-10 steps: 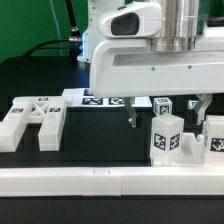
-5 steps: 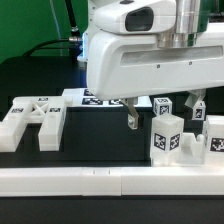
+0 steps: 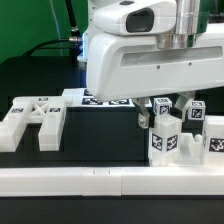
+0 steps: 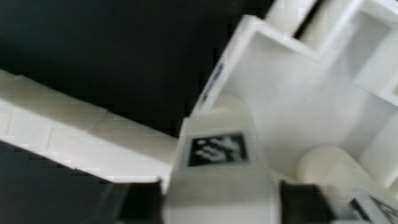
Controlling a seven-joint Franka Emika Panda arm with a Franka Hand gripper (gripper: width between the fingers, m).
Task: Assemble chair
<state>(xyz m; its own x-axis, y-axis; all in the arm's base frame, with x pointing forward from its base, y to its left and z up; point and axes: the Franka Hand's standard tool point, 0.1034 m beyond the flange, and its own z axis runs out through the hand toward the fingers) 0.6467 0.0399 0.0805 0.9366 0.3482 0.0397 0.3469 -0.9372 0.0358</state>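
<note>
The gripper hangs low over the black table, under the big white robot body. Its two dark fingers stand apart, one on each side of the top of an upright block, a white chair part with black-and-white tags on its faces.

In the wrist view the same tagged block runs down between the gripper's two dark pads and fills nearly all the space between them. That picture is blurred, so I cannot tell whether the pads press on the block or stand just clear of it. The block stands in the white chair seat, not lifted.

The other chair parts are nearby. A small cube with a tag sits just behind the upright block, also between the fingers as the exterior view sees it. Another tagged block stands toward the exterior view's right, with a low white part to its left. Well apart, on the exterior view's left, a forked piece lies flat with tags on top. Behind it lies the marker board. A long plain rail runs across the front edge, and shows in the wrist view too.
</note>
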